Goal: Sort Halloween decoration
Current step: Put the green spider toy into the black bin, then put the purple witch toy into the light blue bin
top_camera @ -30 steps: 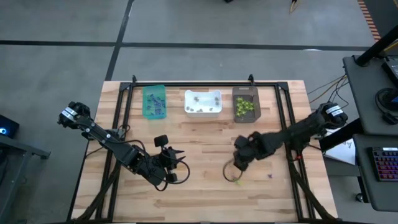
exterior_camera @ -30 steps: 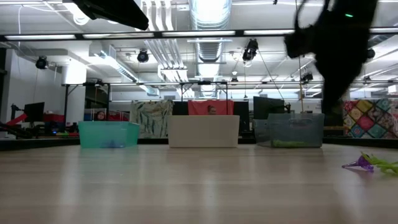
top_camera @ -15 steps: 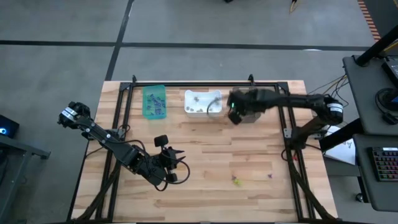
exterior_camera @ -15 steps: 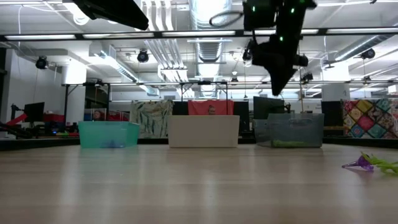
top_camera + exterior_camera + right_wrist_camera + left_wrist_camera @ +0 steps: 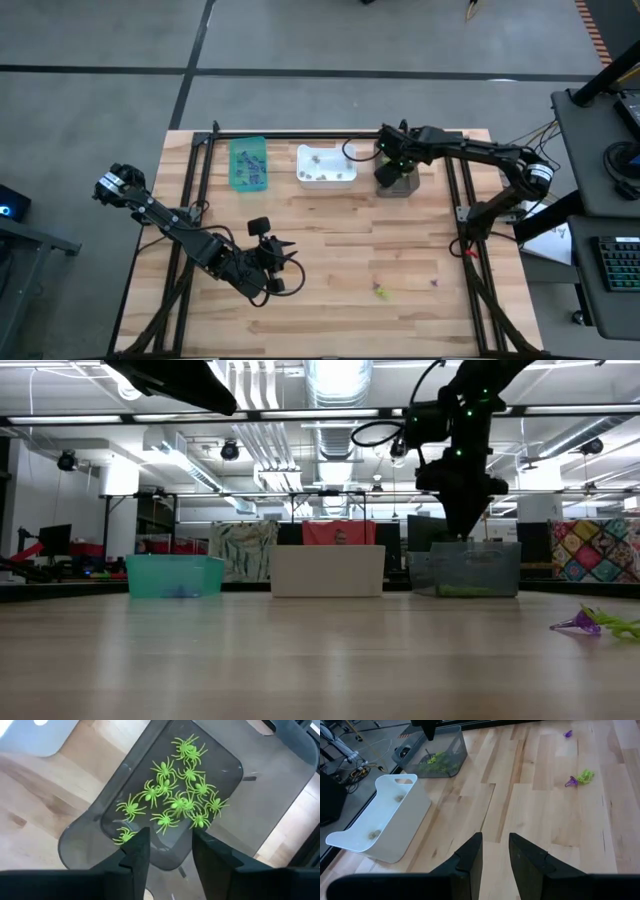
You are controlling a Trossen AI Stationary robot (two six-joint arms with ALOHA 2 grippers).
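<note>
Above the dark translucent plastic bin (image 5: 396,168), the right gripper (image 5: 166,851) hangs with its jaws apart and nothing between them. Lime-green plastic spiders (image 5: 177,800), thin-legged and glossy, lie clustered on that bin's smooth floor. Beside the dark bin stands a white rounded plastic bin (image 5: 326,165) holding a few pale trinkets (image 5: 322,174) too small to make out, and beyond it a teal bin (image 5: 248,162) with purple pieces (image 5: 250,170). On the bare planked wood table (image 5: 330,240), well apart from the dark bin, lie a lime spider (image 5: 585,776) touching a purple piece (image 5: 571,781), and another purple piece (image 5: 568,734). The left gripper (image 5: 495,852) waits well above the wood, jaws slightly apart, empty
</note>
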